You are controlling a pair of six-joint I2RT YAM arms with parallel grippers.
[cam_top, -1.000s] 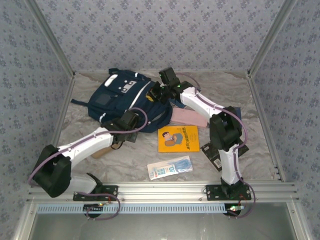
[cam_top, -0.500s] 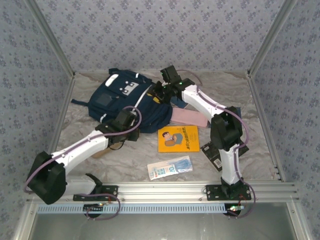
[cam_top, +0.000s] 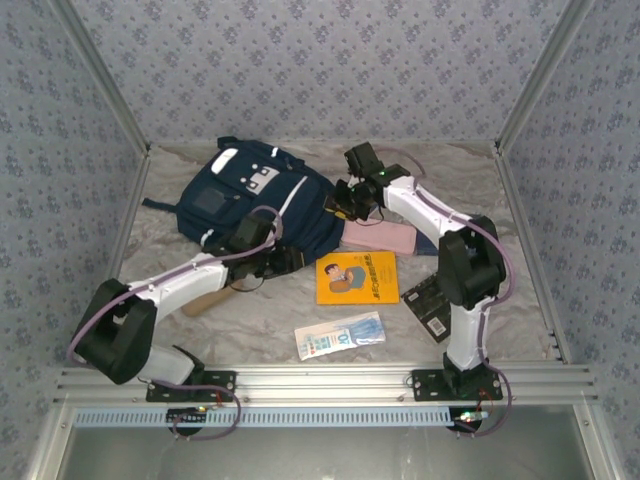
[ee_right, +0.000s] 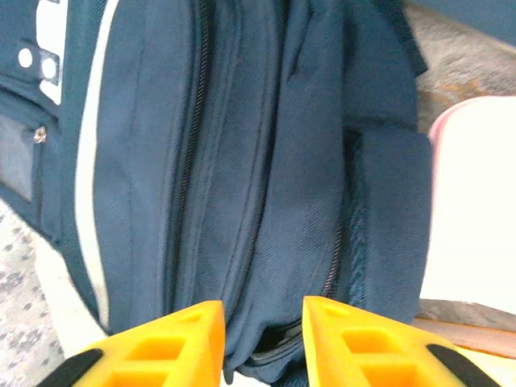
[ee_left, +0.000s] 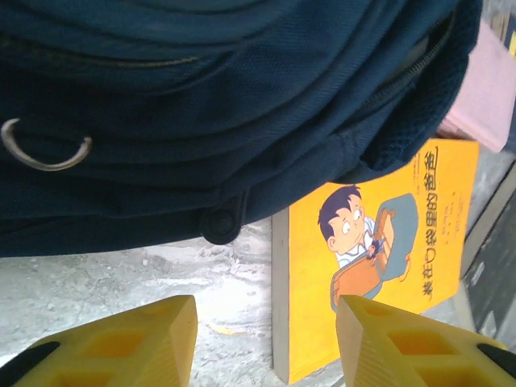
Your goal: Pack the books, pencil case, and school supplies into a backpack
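The navy backpack (cam_top: 262,195) lies flat at the back left of the table. My left gripper (cam_top: 288,262) sits at its near edge, jaws open over bare table (ee_left: 266,310), empty. Just to its right lies the orange book (ee_left: 379,258) with the cartoon figure (cam_top: 357,277). My right gripper (cam_top: 336,205) is at the backpack's right side. Its jaws stand open (ee_right: 264,310) astride a fold of the backpack's fabric (ee_right: 266,177) by a zipper. The pink pencil case (cam_top: 378,236) lies beside the backpack. The white-and-blue packet (cam_top: 340,335) rests near the front. A black book (cam_top: 436,310) lies by the right arm.
A tan flat object (cam_top: 205,300) pokes out under the left forearm. Patterned walls with metal posts close in the table on three sides. An aluminium rail (cam_top: 320,380) runs along the front edge by the arm bases.
Both grippers went from shut to open. The left moved right and slightly farther back, to the backpack's near edge. The right moved right and down its side. The backpack has settled flatter.
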